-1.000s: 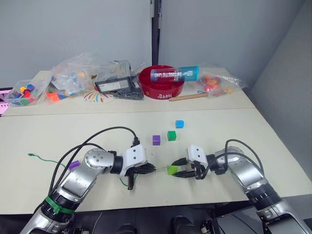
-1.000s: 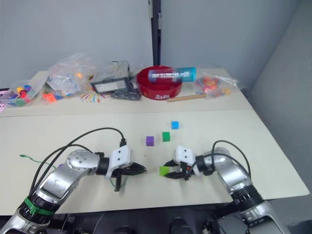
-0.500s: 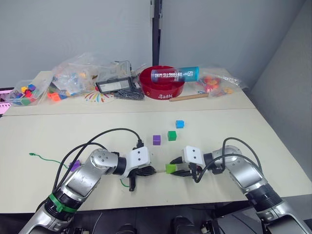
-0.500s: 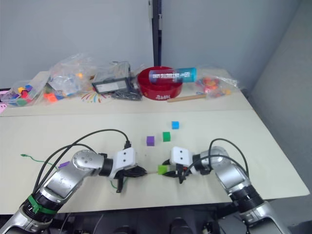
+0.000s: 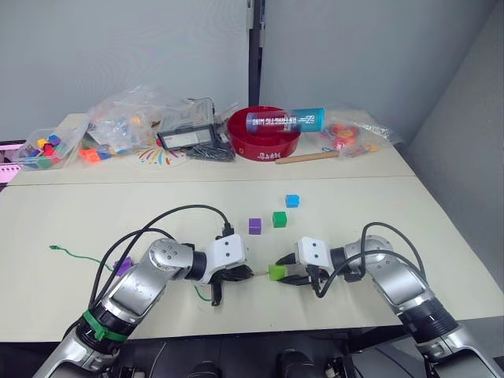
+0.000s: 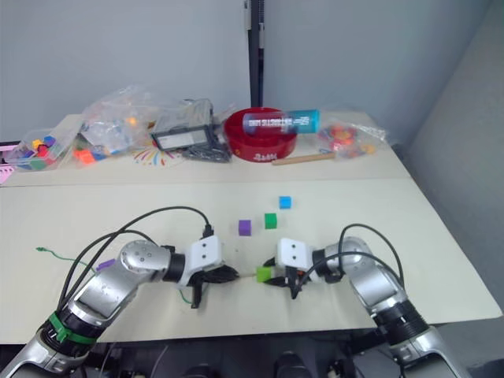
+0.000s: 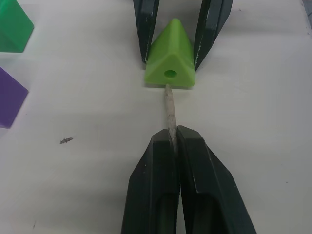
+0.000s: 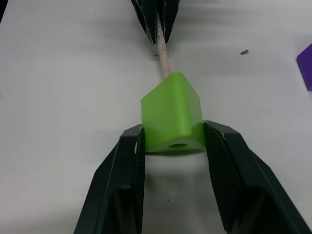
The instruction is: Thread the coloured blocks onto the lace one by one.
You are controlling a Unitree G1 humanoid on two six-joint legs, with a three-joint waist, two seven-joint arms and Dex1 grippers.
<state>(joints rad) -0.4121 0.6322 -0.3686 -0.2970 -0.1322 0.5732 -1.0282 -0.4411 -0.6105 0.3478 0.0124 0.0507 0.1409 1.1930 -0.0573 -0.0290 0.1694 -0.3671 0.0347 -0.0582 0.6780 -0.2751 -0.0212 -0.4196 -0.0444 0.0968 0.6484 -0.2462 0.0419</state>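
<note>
My right gripper is shut on a lime green block just above the table near its front edge. My left gripper is shut on the lace's stiff pale tip, whose end meets the hole in the block's facing side. The hole on the block's far side shows nothing poking out. The thin green lace trails left across the table. A purple block, a dark green block and a light blue block lie further back. Another purple block lies by my left arm.
At the back stand a red bowl with a teal tube across it, a black device, a wooden stick and bags of toy pieces. Black cables loop over my arms.
My left gripper has moved right with the lace tip, and the gap between the tip and the lime green block has closed. The loose blocks have not moved.
</note>
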